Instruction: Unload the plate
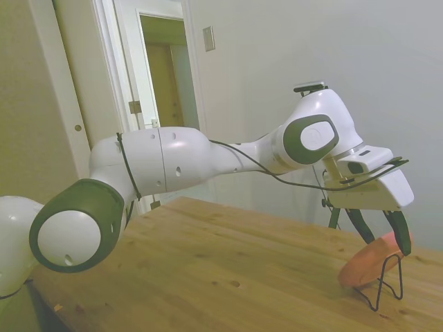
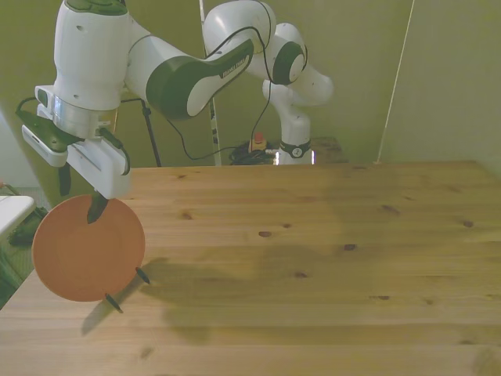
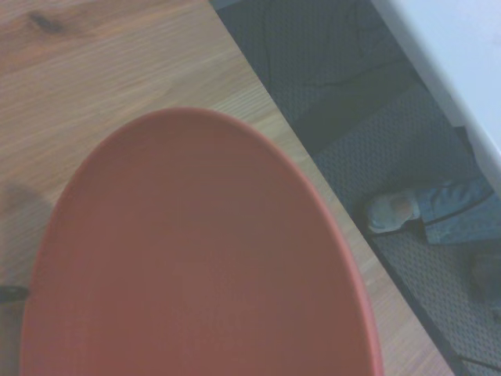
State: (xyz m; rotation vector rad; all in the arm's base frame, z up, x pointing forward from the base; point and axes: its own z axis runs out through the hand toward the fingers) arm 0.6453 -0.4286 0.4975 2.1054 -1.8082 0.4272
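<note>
The plate (image 1: pixel 363 266) is standing tilted on edge in a thin black wire stand (image 1: pixel 385 283), near the table's (image 1: pixel 228 270) end in the side view and at the front view's left, close to the table's edge. In the front view the plate's (image 2: pixel 88 249) orange face is turned toward the camera, with two dark tips of the stand (image 2: pixel 125 288) poking out below its lower rim and a shadow lying on the wood beside them.

The gripper (image 1: pixel 382 232) is hanging over the plate's top rim. Its dark fingers (image 1: pixel 402 232) are sitting apart, one on each side of the rim; the side view shows one fingertip lying against the plate's upper edge, while the other sits just beside it, so the jaws are straddling the rim rather than squeezing it. In the front view one finger (image 2: pixel 97 205) is overlapping the plate's top edge.

The wrist view is showing the plate (image 3: pixel 203 258) filling most of the frame, with table (image 3: pixel 102 70) wood beyond it and dark floor (image 3: pixel 376 157) past the table's edge.
</note>
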